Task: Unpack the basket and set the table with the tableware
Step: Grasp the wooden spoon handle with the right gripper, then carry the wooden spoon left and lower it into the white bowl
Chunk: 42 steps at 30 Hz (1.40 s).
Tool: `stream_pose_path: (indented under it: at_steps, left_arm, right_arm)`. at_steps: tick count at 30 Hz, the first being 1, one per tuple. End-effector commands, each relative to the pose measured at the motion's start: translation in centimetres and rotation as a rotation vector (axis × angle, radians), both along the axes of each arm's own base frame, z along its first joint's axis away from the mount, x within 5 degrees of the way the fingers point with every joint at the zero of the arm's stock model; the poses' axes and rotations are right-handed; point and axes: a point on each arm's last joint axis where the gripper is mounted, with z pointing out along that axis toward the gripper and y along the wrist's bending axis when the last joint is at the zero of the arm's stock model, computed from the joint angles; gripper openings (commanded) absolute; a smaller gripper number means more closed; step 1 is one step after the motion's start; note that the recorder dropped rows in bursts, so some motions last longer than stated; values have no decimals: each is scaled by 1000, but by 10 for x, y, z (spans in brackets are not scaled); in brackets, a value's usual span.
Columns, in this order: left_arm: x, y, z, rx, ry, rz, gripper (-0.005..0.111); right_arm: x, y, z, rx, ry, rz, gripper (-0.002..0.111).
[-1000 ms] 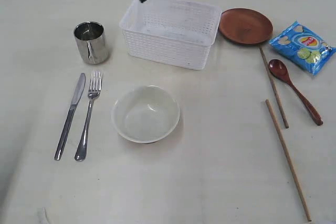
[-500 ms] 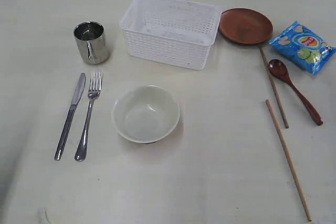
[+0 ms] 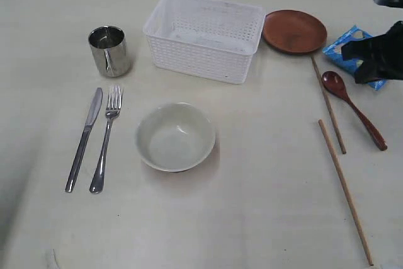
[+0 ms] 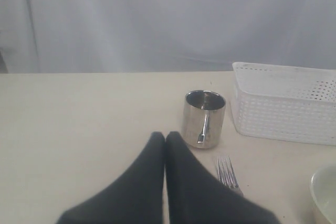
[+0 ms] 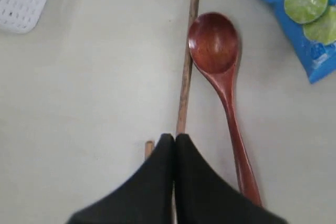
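The cream-white table (image 3: 252,225) is filling the exterior view, matte and plain, and a pale grey curtain (image 4: 157,19) is hanging behind its far edge. The white lattice basket (image 3: 204,39) is standing at the far middle. In front of it the cream bowl (image 3: 175,137) is sitting upright. The brown plate (image 3: 294,31) is lying just right of the basket, with the blue chips bag (image 3: 343,45) further right, partly under the right arm. Two chopsticks (image 3: 329,105) are lying apart, roughly end to end, and the reddish spoon (image 3: 352,108) is lying beside them. On the left, the knife (image 3: 84,138) and fork (image 3: 106,138) are lying side by side, below the steel cup (image 3: 109,50). The right gripper (image 5: 175,137) is pressing its fingertips together on nothing, over a chopstick near the spoon's handle. The left gripper (image 4: 165,136) is likewise pinched closed and empty, pointing toward the cup.
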Motion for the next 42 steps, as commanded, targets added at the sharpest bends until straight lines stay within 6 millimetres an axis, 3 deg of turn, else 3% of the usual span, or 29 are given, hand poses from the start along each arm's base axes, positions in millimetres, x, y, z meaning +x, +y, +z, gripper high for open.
stream_pose_path:
  at_steps: [1, 14, 16, 20, 21, 27, 37, 40, 42]
  left_arm:
    - [0, 0, 0, -6, -6, -1, 0]
    - [0, 0, 0, -6, -6, -1, 0]
    - [0, 0, 0, -6, -6, -1, 0]
    - [0, 0, 0, -6, -6, -1, 0]
    - [0, 0, 0, -6, -6, -1, 0]
    - [0, 0, 0, -6, -6, -1, 0]
    - [0, 0, 0, -4, -7, -1, 0]
    - [0, 0, 0, -4, -7, -1, 0]
    - [0, 0, 0, -4, -7, -1, 0]
  right_arm:
    - [-12, -7, -11, -59, 71, 5, 0]
    - [0, -16, -57, -156, 152, 38, 2]
    - [0, -16, -61, -157, 165, 45, 11]
    - [5, -17, -60, -170, 141, 52, 43]
    - [7, -17, -59, -171, 134, 51, 45]
    - [27, -19, -51, -178, 128, 66, 42]
    - [28, -19, -85, -158, 267, 84, 41]
    - [27, -19, -88, -168, 288, 102, 30]
    - [26, -20, -88, -173, 290, 107, 15]
